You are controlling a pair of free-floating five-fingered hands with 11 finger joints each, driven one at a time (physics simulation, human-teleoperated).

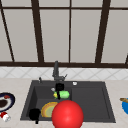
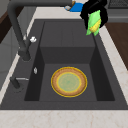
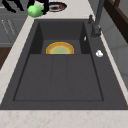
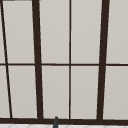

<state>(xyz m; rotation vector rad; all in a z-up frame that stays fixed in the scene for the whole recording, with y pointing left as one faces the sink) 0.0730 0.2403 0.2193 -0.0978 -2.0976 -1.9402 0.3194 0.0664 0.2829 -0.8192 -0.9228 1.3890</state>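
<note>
Front view: a large red ball (image 1: 67,114) sat low at centre frame and covered the right part of the plate (image 1: 48,109) in the sink (image 1: 90,100); what the ball was could not be made out. The left side view showed that plate (image 2: 69,81) whole, yellow-rimmed, flat on the basin floor.

Right robot hand (image 1: 59,87), centre frame in the front view, was curled round a yellow corn cob in its green husk. In the left side view the same hand (image 2: 93,8) was cut by the top edge, the corn cob hanging from it above the sink's far end.

Left robot hand (image 1: 34,114) hung at lower left by the sink's front rim, a dark blob; fingers could not be read.

A dish (image 1: 5,101) on the desk (image 1: 13,85) was cut off at left edge.
</note>
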